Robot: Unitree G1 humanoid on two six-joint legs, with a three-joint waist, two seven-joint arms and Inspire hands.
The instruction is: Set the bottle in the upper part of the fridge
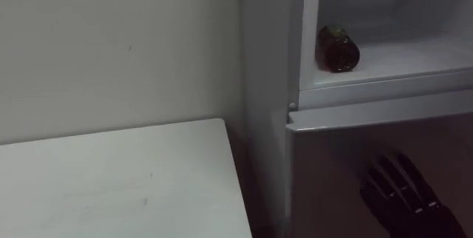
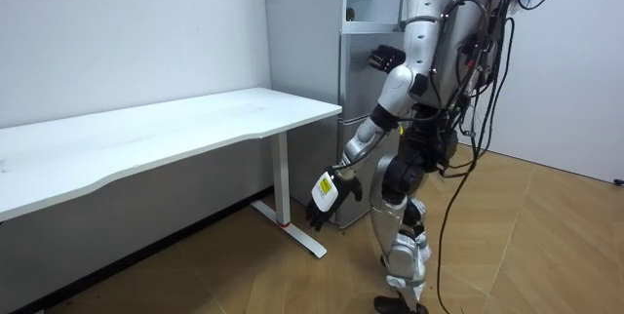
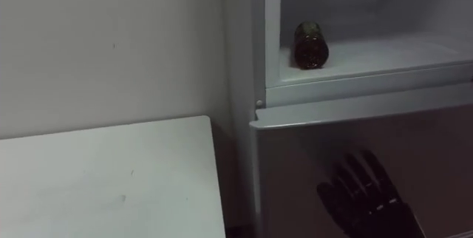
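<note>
A dark brown bottle (image 1: 338, 48) lies on its side on the white shelf (image 1: 414, 59) of the open upper fridge compartment, near its left wall, its end facing me. My right hand (image 1: 399, 190) is held open below it, fingers spread upward in front of the grey lower fridge door (image 1: 347, 138), holding nothing. In the room view I stand close before the fridge (image 2: 356, 70) with this hand (image 2: 387, 58) raised. My left hand (image 2: 327, 200) hangs low beside my thigh, fingers relaxed and holding nothing.
A white desk (image 1: 111, 186) stands against the wall just left of the fridge, its right edge close to the fridge's side. In the room view the desk (image 2: 195, 124) stretches far to the left over a wooden floor (image 2: 526, 255).
</note>
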